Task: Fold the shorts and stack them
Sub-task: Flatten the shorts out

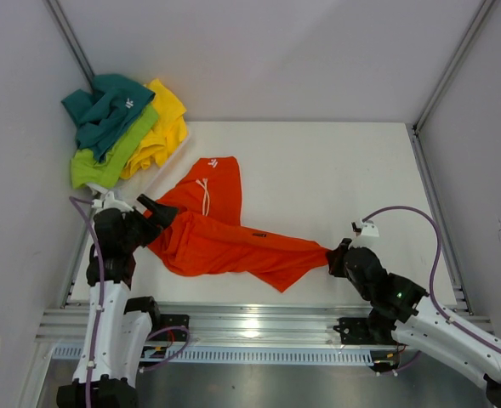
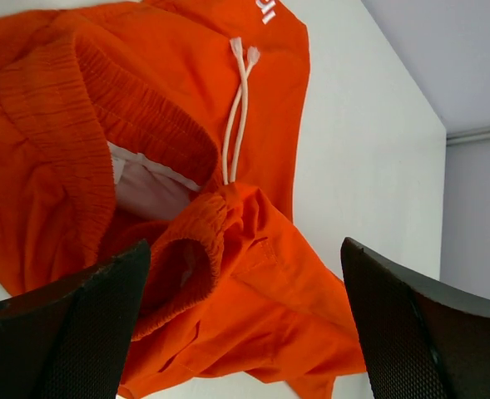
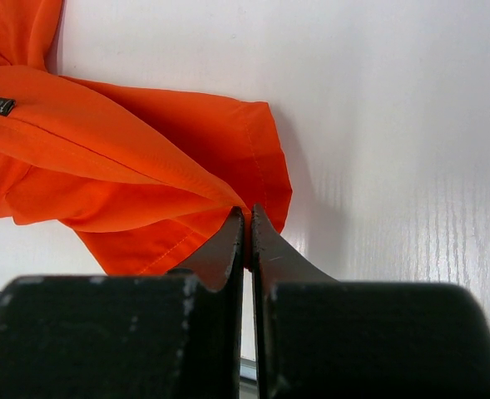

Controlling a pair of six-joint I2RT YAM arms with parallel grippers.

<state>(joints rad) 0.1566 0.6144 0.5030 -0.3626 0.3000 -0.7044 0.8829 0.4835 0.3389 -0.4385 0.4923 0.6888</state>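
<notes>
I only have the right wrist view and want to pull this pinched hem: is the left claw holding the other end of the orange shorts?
Observer: No, the left claw is open, hanging over the waistband of the orange shorts and gripping nothing.
Operator: Where is the drawstring?
Observer: The white drawstring lies on the fabric just beyond that waistband.
Operator: Other shorts nearby?
Observer: Teal shorts, lime shorts and yellow shorts are heaped at the far left corner of the table.
</notes>
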